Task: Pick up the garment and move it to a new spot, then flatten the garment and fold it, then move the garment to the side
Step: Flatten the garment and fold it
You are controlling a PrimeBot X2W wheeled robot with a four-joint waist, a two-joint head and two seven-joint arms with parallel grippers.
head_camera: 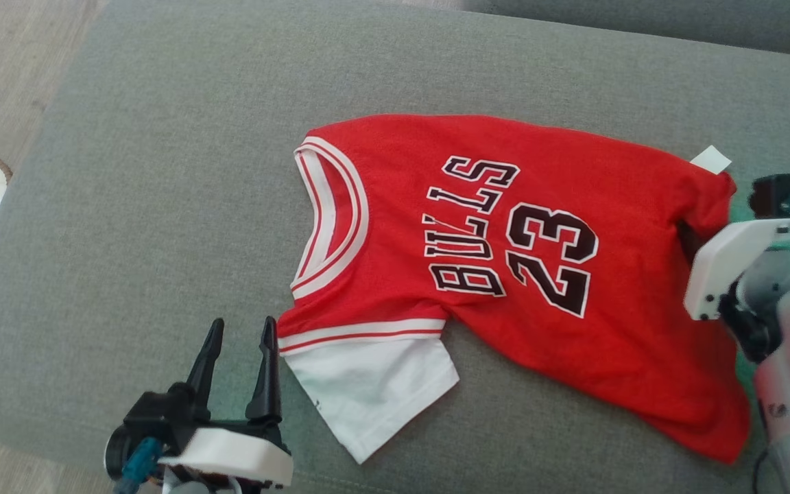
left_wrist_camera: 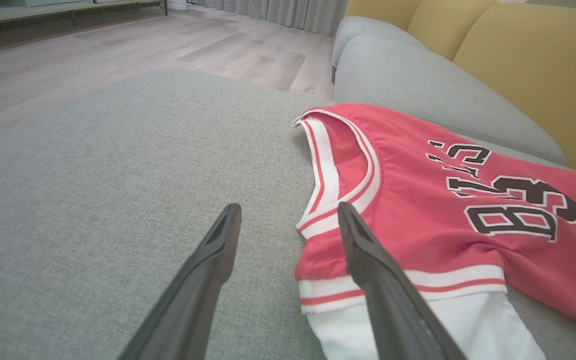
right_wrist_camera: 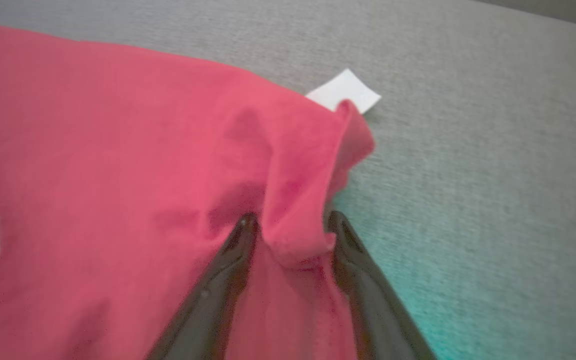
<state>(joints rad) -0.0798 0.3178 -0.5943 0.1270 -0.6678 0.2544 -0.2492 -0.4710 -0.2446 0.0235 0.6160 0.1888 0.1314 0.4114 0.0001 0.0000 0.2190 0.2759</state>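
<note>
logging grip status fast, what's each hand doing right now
left hand: open, holding nothing, beside the red Bulls jersey
right hand: straddles a bunched fold of the jersey; whether it grips cannot be told

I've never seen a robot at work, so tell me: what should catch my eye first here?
The bright red jersey printed BULLS 23 lies spread on a grey cushion in the middle of the head view. At its right edge, near a small white tag, the right gripper has a bunched fold of the cloth between its two dark fingers. The left gripper stands open at the lower left, beside the white sleeve.
</note>
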